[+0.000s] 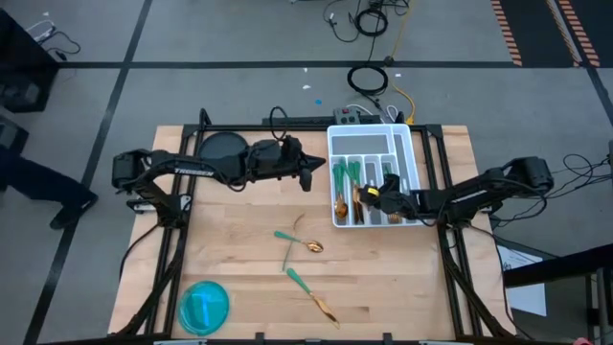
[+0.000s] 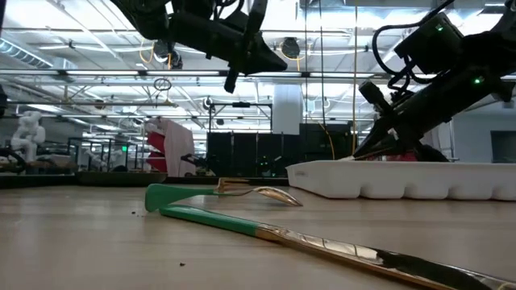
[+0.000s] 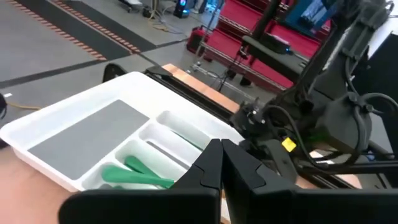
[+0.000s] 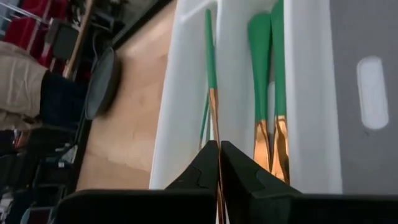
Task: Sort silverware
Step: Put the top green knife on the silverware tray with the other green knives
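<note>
No readable writing on the silverware or the tray; white lettering runs along the left arm's link in the high view, too small to read.

Right tool: over the white compartment tray, fingers pressed together on the slim neck of one piece, teal handle pointing away from the tool, gold shaft running back between the fingertips. Piece lies along a narrow tray slot. In the slot beside it, ahead of the same tool, two more pieces lie parallel, teal handles broad and flat, gold parts shiny and reflective.

Left tool: held above the bench, just beside the tray's outer wall, fingers shut with nothing between them. From its wrist camera, teal handles show in the tray slots ahead of it.

Loose silverware on the bench, below and toward the front from the left tool: a spoon with gold bowl, crossed by a second teal-handled piece; farther forward a knife-like piece, teal handle, long gold blade. Low view shows these two nearest pieces lying flat, gold ends mirror-bright.

Blue round bowl at the front bench corner, well apart from both tools.
</note>
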Available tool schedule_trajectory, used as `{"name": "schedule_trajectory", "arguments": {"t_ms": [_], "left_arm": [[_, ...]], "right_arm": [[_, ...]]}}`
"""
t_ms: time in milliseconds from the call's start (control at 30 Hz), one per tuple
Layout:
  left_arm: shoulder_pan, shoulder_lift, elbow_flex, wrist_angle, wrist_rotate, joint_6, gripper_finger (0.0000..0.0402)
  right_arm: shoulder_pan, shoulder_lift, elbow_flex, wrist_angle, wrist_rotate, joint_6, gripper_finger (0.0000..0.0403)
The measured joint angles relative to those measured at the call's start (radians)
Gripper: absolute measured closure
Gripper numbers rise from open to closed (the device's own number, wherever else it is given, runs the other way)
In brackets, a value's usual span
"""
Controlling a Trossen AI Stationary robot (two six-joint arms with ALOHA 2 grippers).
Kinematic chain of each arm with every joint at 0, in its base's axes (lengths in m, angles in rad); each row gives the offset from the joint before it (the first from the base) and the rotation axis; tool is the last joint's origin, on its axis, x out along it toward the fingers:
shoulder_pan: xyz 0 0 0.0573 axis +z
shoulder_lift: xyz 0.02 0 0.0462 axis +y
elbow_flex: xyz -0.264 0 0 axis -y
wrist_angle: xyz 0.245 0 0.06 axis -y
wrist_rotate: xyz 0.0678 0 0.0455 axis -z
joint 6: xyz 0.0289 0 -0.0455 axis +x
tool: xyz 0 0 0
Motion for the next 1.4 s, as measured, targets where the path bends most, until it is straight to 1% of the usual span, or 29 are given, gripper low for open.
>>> {"name": "schedule_trajectory", "arguments": {"t_ms": [100, 200, 267, 433, 633, 733, 800, 1033, 1133, 1300, 1400], "left_arm": [[0.003, 0.000, 0.000, 0.002, 0.001, 0.000, 0.0395], [0.006, 0.000, 0.000, 0.024, 0.001, 0.000, 0.0395], [0.006, 0.000, 0.000, 0.034, 0.001, 0.001, 0.0395], [0.011, 0.000, 0.000, 0.045, 0.006, 0.000, 0.0395], [0.025, 0.000, 0.000, 0.043, 0.014, -0.001, 0.0395], [0.035, 0.000, 0.000, 0.044, 0.028, -0.001, 0.0395], [0.039, 0.000, 0.000, 0.042, 0.030, -0.001, 0.0395], [0.053, 0.000, 0.000, 0.041, 0.032, 0.004, 0.0395], [0.056, 0.000, 0.000, 0.041, 0.032, 0.005, 0.0395], [0.056, 0.000, 0.000, 0.040, 0.042, 0.000, 0.0395], [0.056, 0.000, 0.000, 0.038, 0.052, 0.000, 0.0395]], "right_arm": [[0.022, -0.016, -0.001, -0.004, 0.064, 0.007, 0.0403], [0.053, -0.040, -0.001, -0.032, 0.145, 0.010, 0.0403], [0.066, -0.066, 0.000, -0.070, 0.176, 0.012, 0.0403], [0.076, -0.114, 0.001, -0.158, 0.189, 0.032, 0.0403], [0.104, -0.114, 0.002, -0.303, 0.201, 0.158, 0.0403], [0.112, -0.114, 0.002, -0.316, 0.214, 0.163, 0.0403], [0.112, -0.114, 0.002, -0.313, 0.209, 0.146, 0.0403], [0.111, -0.115, 0.002, -0.299, 0.122, 0.084, 0.0403], [0.110, -0.115, 0.002, -0.258, 0.114, 0.040, 0.0402], [0.090, -0.115, 0.002, -0.194, 0.107, -0.033, 0.0389], [0.069, -0.115, 0.003, -0.186, 0.068, -0.051, 0.0378]]}}
